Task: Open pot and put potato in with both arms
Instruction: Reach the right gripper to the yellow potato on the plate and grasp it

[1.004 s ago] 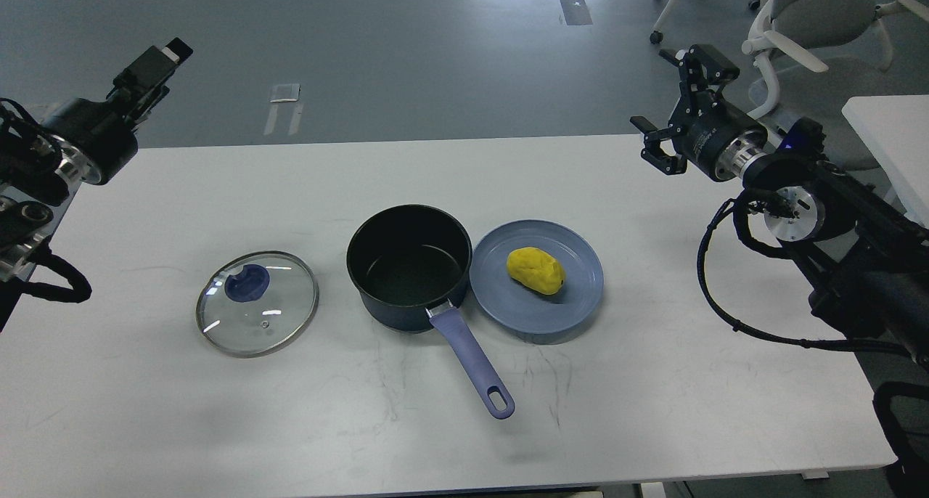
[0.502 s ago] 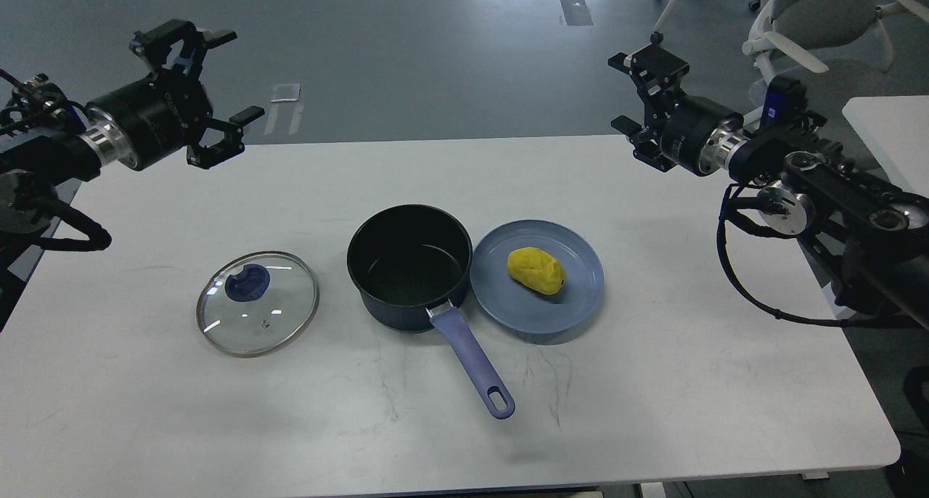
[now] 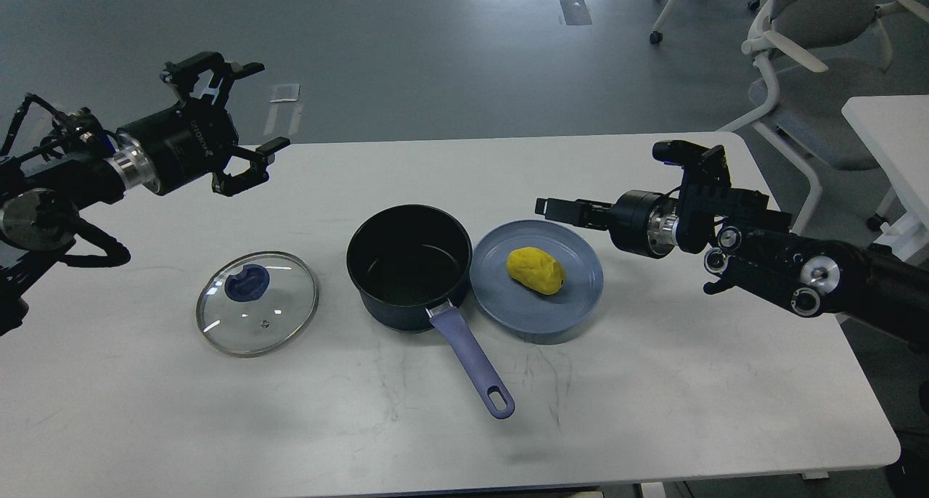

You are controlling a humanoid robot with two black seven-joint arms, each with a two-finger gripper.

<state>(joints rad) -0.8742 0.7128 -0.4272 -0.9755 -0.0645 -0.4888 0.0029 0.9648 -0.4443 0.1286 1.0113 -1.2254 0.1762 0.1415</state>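
Hovering over table's [image 3: 653, 382] far-left part, left gripper [image 3: 250, 106] spread wide, empty. One glass lid [image 3: 257, 303] flat at its 6 o'clock. One pot [image 3: 408, 266] uncovered, centre. One potato [image 3: 535, 270] on one blue plate [image 3: 580, 295], touching pot at 3 o'clock. Right gripper [image 3: 555, 208] seen edge-on, opening unclear, empty; potato just below tip at 7 o'clock.

Premises present as an office-type robotics test area rather than a kitchen. A plain white table [image 3: 653, 382] stands on a bare grey floor [image 3: 406, 55] marked with tape strips [image 3: 284, 93] in the upper centre of the frame. Wheeled office chairs [image 3: 813, 41] and the corner of a second white desk [image 3: 889, 135] occupy the upper right.
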